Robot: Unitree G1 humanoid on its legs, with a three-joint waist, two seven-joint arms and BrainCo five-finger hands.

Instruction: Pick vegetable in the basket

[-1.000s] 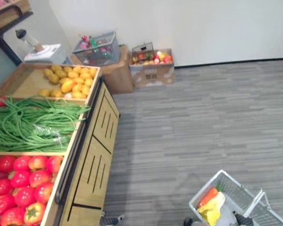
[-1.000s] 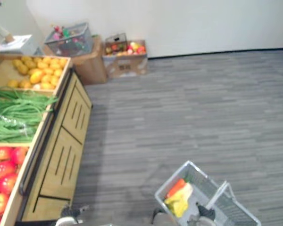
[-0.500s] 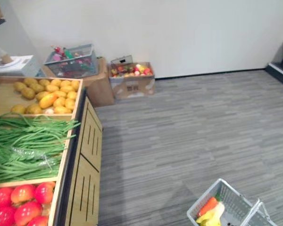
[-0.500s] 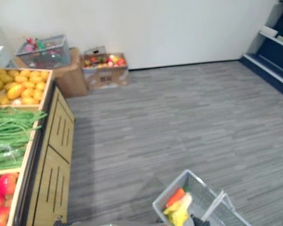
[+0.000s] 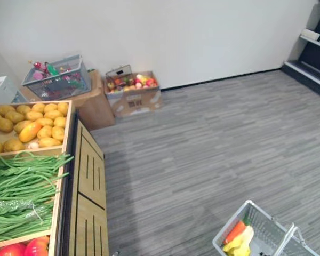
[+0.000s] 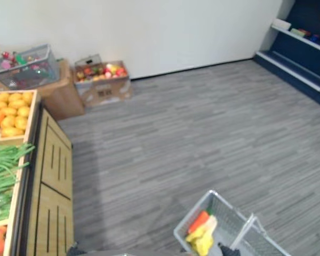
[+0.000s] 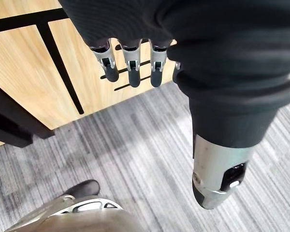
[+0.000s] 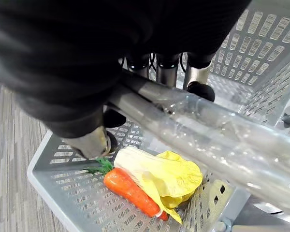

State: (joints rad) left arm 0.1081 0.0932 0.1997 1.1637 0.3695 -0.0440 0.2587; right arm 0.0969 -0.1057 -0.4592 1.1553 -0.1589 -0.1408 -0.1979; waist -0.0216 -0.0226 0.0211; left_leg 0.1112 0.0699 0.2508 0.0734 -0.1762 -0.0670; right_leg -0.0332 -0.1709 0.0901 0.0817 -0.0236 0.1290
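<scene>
A carrot (image 5: 235,232) and a leafy vegetable (image 5: 241,242) lie touching in the basket (image 5: 268,230). Left of the basket stands a produce stand (image 5: 88,176); well behind the basket, a cardboard box (image 5: 133,100).

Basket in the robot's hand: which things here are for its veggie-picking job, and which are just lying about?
For the job: right hand curled round the basket handle; grey basket holding a carrot and a yellow leafy vegetable; green beans on the wooden stand.

Just lying about: cardboard box of produce; wire basket; dark shelves; left hand, open, idle.
</scene>
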